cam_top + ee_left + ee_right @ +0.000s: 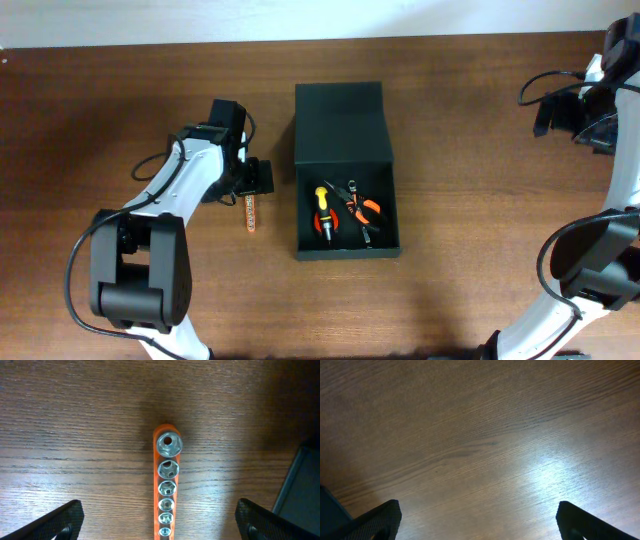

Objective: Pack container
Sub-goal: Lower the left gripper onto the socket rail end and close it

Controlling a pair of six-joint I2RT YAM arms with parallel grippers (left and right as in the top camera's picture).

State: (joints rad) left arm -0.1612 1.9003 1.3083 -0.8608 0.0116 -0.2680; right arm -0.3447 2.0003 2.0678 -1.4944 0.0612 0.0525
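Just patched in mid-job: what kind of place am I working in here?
Probably a tabletop robot test bench rather than a real workshop: a bare wooden table, an open black container holding a screwdriver and pliers, and an orange socket rail lying beside it.

1. We see even, soft light in the overhead view; all is sharp.
2. In the right wrist view, a white glare lies on the table [445, 420].
3. Its left side is dim.

Container [340, 120]: matte black. Rail [155, 477] centred under left gripper [157, 510]: orange, 6 silver sockets [169, 444]. Table [75, 420]: brown wood grain.
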